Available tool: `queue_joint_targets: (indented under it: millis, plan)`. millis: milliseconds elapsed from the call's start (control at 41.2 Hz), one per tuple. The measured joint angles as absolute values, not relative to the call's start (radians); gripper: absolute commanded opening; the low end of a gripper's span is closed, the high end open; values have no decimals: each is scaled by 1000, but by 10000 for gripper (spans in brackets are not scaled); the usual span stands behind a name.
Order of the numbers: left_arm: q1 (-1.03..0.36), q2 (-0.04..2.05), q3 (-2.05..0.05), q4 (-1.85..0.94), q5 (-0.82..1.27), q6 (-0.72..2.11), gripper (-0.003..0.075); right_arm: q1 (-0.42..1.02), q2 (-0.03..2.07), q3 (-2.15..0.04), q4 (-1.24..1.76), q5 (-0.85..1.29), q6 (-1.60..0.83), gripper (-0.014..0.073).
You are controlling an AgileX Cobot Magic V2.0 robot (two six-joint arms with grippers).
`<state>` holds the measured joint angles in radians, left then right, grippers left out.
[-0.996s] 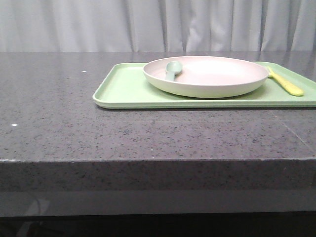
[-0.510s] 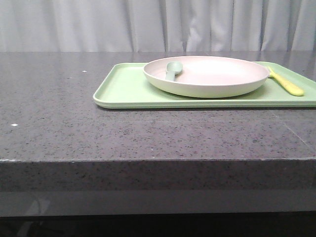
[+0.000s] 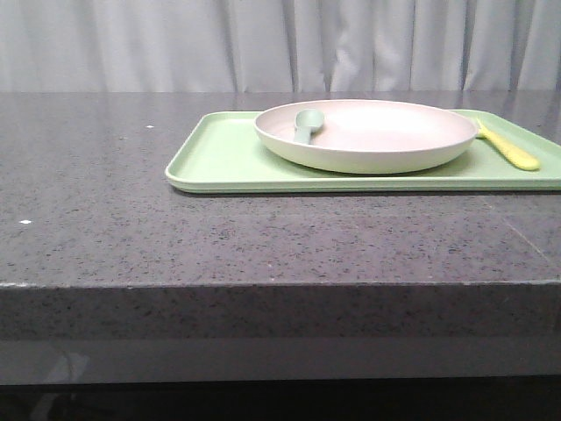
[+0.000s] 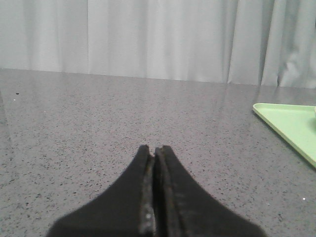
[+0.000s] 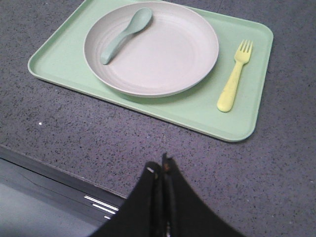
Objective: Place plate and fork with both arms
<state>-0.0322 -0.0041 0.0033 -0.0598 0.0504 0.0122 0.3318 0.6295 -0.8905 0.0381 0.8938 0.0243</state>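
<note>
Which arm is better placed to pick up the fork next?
Right, probably. The fork lies on the tray's right side, within the right end effector's view; the left end effector's view shows only the tray's corner.

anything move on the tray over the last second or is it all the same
Nothing visibly changed. In the front view the plate sits on the green tray just as before, with the spoon lying in it and the fork beside it on the tray. No hand enters that view at any point. The wrist views show the left hand and right hand shut and empty.
</note>
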Motion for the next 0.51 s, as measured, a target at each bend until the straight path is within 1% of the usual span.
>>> queue_joint_targets:
  millis: [121,243,510]
  plan:
    - [-32,-4,3,-59,50,12,-20,329,603,-867,36,889,24,-118]
    - [-32,-4,3,-58,50,12,-20,262,516,-767,34,809,24,-118]
    - [-32,-4,3,-58,50,12,-20,94,213,-358,32,407,24,-118]
